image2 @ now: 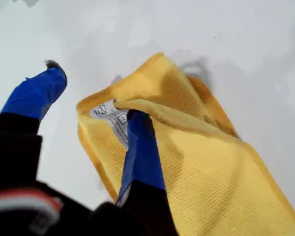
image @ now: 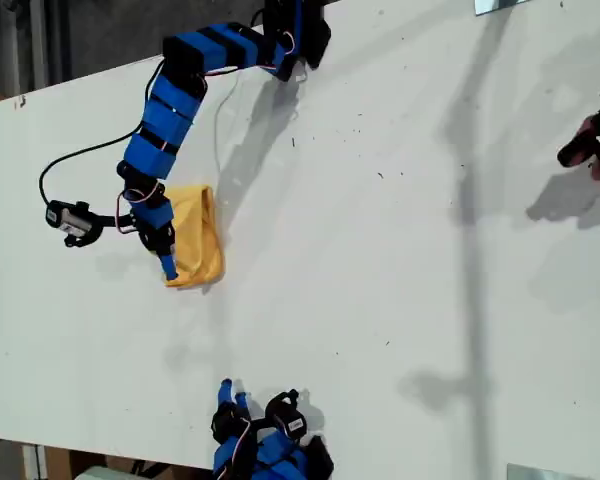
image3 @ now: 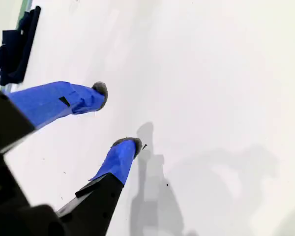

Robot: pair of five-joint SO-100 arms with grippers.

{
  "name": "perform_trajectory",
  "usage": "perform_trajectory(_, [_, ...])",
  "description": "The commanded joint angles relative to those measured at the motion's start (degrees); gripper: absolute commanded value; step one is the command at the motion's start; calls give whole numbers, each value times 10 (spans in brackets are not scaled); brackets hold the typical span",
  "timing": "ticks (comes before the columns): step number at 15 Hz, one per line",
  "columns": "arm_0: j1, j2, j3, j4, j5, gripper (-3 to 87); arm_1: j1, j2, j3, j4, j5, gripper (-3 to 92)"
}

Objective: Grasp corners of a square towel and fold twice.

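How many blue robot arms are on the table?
2. One arm reaches from the exterior view's top edge down to the towel; the other arm sits folded at that view's bottom edge.

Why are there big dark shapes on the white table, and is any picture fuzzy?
Exterior view: grey shadows of arms and a pole fall across the table. First wrist view: the towel looks sharp, my first hand close up is blurry. Second wrist view: soft shadows lie under my second hand.

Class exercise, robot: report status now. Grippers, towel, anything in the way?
My first gripper open, one finger on the folded towel. My second gripper open, over bare table. Nothing in the way.
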Motion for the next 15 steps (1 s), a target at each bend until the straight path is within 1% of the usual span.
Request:
perform_trajectory(1, [0, 4, 1, -9, -7, 180, 13, 39, -23, 3, 45, 287])
perform_trajectory(2, [0, 4, 1, -9, -7, 179, 24, 149, 65, -51, 53, 288])
perform_trajectory(3, [-3, 4, 1, -9, -7, 180, 30, 201, 134, -114, 63, 284])
perform_trajectory(4, [-3, 4, 1, -9, -6, 180, 34, 122, 109, -118, 86, 282])
perform_trajectory(5, [-3, 4, 1, -9, -6, 181, 37, -55, -92, 17, 91, 292])
perform_trajectory(6, [-3, 4, 1, -9, -6, 181, 35, -16, -67, 5, 91, 289])
perform_trajectory(7, [0, 4, 1, -9, -6, 180, 30, 89, -4, -18, 75, 287])
perform_trajectory(8, [-4, 4, 1, -9, -5, 181, 30, 147, 60, -54, 73, 282])
perform_trajectory(9, [-4, 4, 1, -9, -5, 181, 37, 123, 87, -66, 77, 282])
perform_trajectory(10, [-2, 4, 1, -9, -5, 181, 40, 91, 80, -51, 82, 282])
perform_trajectory(11, [-3, 4, 1, -9, -4, 181, 38, 139, 92, -27, 78, 286])
perform_trajectory(12, [-1, 4, 1, -9, -3, 181, 35, 241, 158, -31, 82, 286])
perform_trajectory(14, [1, 4, 0, -9, 1, 177, 30, 497, 371, -46, 91, 277])
perform_trajectory(15, [2, 4, -1, -9, 4, 175, 24, 622, 496, -49, 98, 290])
